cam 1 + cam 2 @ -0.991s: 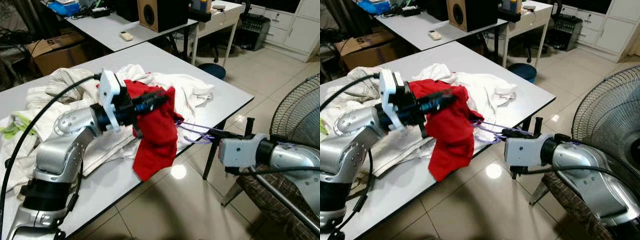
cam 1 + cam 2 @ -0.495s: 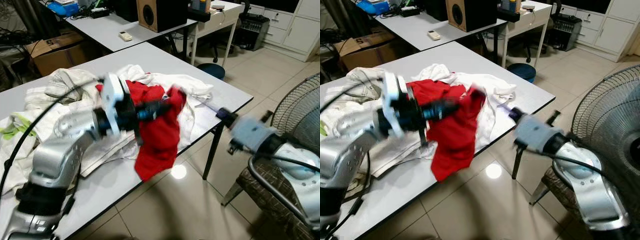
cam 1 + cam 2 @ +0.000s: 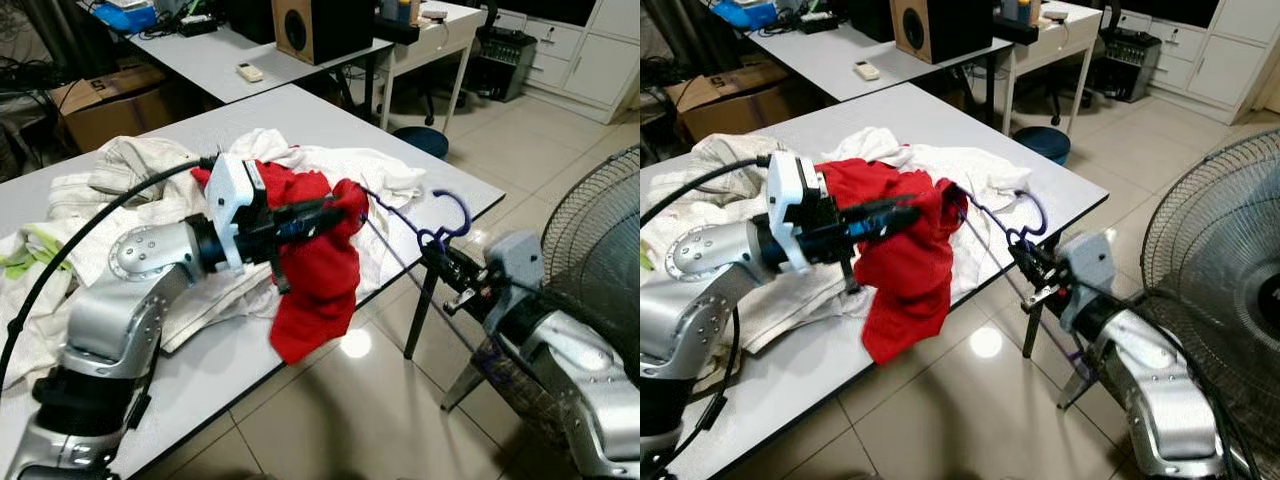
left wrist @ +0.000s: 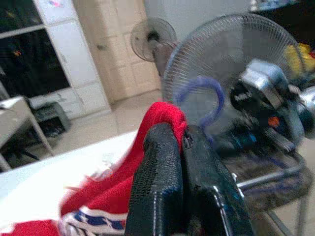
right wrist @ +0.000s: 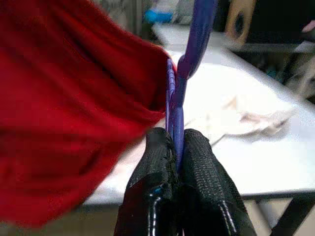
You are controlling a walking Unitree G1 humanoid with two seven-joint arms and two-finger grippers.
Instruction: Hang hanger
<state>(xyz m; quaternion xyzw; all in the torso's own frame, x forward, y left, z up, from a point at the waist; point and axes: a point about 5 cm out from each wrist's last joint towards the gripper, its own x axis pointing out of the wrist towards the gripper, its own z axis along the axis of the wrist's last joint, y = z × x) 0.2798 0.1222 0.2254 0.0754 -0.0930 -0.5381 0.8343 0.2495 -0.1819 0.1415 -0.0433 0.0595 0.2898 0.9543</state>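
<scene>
while the left gripper [image 3: 335, 207] pinches one soft red garment [image 3: 318, 270] over the table [image 3: 330, 115] edge, the right gripper [image 3: 437, 258] clamps one thin purple plastic hanger [image 3: 430, 232], curved hook up, beside it; two black ribbed fingers [image 5: 202, 182] pressed together.

Office-like workroom; white desks [image 3: 300, 110], speaker [image 3: 310, 28], cardboard box [image 3: 105, 100].

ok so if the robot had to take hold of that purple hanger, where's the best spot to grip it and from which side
Best at the neck just under the hook, coming from the robot's right, off the table edge. The purple hanger has its hook standing up and free, while one arm runs into the red garment, which the left claw pinches. The right claw is shut on that neck.
</scene>
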